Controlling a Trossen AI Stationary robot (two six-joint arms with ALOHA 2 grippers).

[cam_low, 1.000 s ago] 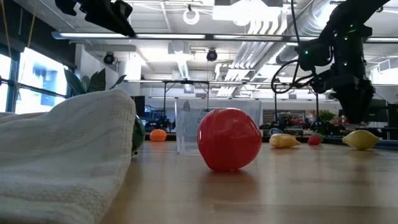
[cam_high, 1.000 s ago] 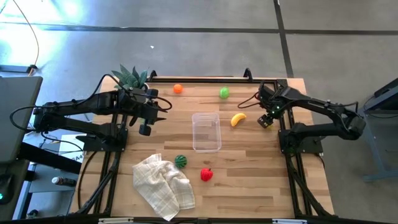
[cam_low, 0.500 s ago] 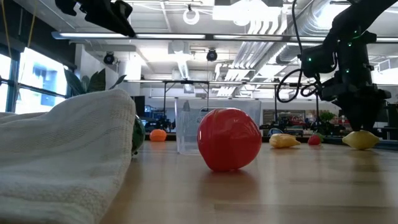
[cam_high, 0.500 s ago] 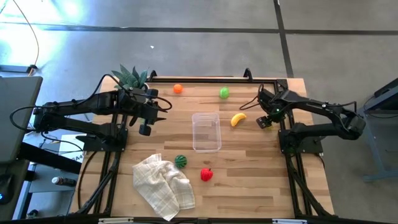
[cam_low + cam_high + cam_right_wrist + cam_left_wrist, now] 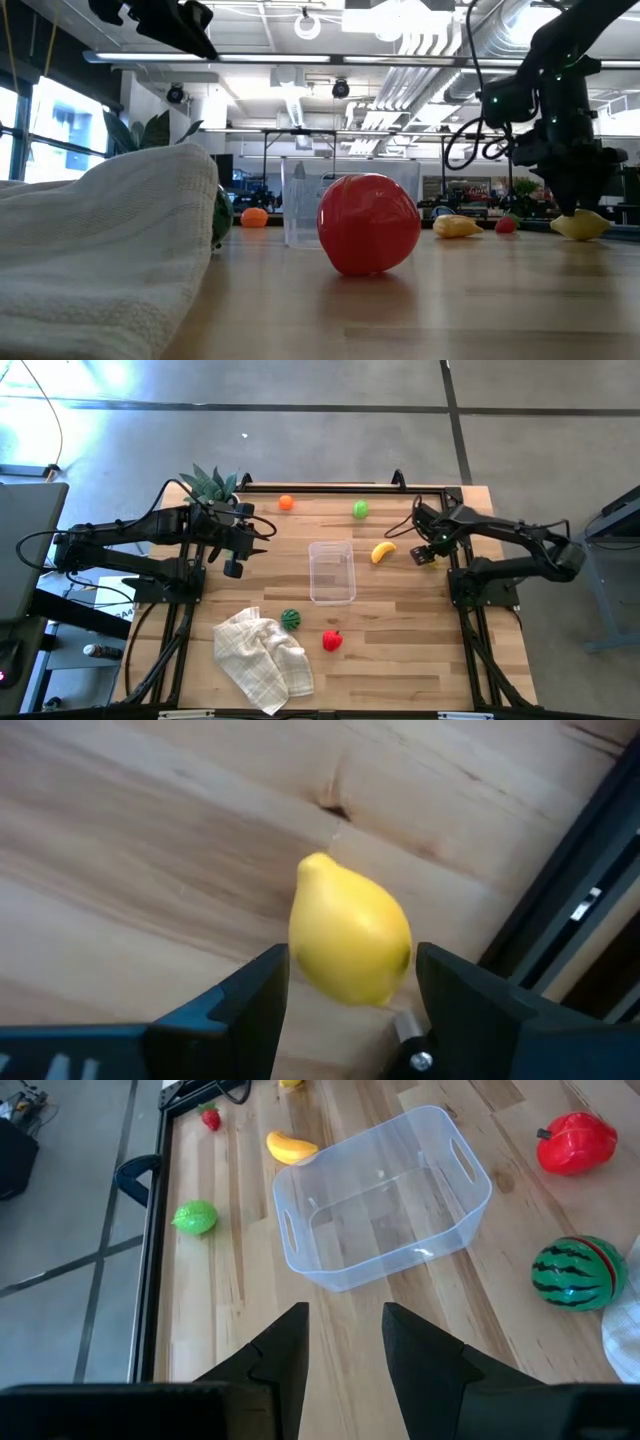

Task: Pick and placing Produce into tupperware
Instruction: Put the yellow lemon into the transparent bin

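My right gripper (image 5: 347,982) hangs with fingers spread either side of a yellow lemon (image 5: 350,931) on the table (image 5: 400,620), not yet closed on it. The clear tupperware (image 5: 331,571) sits mid-table (empty). My left gripper (image 5: 343,1342) waits open beyond it.

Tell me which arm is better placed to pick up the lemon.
The right. Its gripper is open around the lemon, low over the table. The left gripper hovers on the far side of the tub.

Grey concrete floor (image 5: 330,385), ceiling lights (image 5: 308,25)
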